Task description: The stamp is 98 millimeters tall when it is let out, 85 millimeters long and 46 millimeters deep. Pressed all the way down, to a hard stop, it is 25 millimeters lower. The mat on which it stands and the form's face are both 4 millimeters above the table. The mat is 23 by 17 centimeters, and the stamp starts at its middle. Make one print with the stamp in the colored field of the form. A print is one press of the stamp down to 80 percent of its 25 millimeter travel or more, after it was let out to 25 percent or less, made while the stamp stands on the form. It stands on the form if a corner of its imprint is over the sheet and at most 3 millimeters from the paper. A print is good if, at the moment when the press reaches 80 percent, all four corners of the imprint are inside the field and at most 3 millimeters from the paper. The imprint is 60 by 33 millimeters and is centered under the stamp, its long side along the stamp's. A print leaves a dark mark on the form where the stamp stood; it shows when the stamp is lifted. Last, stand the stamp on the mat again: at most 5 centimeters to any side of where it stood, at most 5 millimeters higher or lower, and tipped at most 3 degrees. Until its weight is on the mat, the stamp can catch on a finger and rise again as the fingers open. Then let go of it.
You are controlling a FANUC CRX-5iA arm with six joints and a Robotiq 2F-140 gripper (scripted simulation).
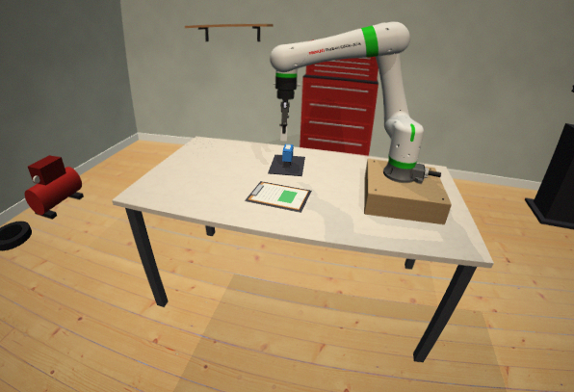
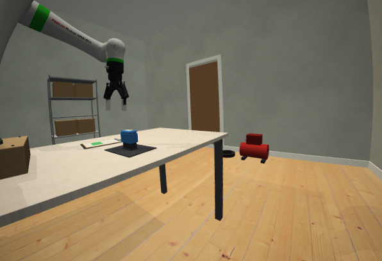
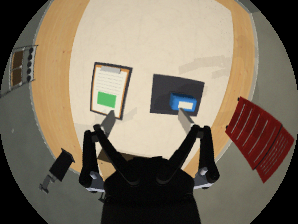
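The blue stamp [image 1: 288, 153] stands upright at the middle of the dark mat [image 1: 287, 165] on the table. It also shows in the exterior view [image 2: 129, 138] and in the wrist view [image 3: 182, 103]. The form on a clipboard [image 1: 278, 196] lies in front of the mat; its green field [image 1: 288, 196] bears no mark. In the wrist view the form [image 3: 108, 90] lies left of the mat [image 3: 176, 95]. My gripper [image 2: 115, 106] is open and empty. It hangs well above the table, a little in front of and above the stamp, fingers pointing down [image 1: 284, 129].
The arm's base stands on a wooden block [image 1: 406, 192] at the table's right. A red tool cabinet [image 1: 339, 105] stands behind the table. A red compressor [image 1: 50, 185] and a tyre [image 1: 13, 235] lie on the floor at the left.
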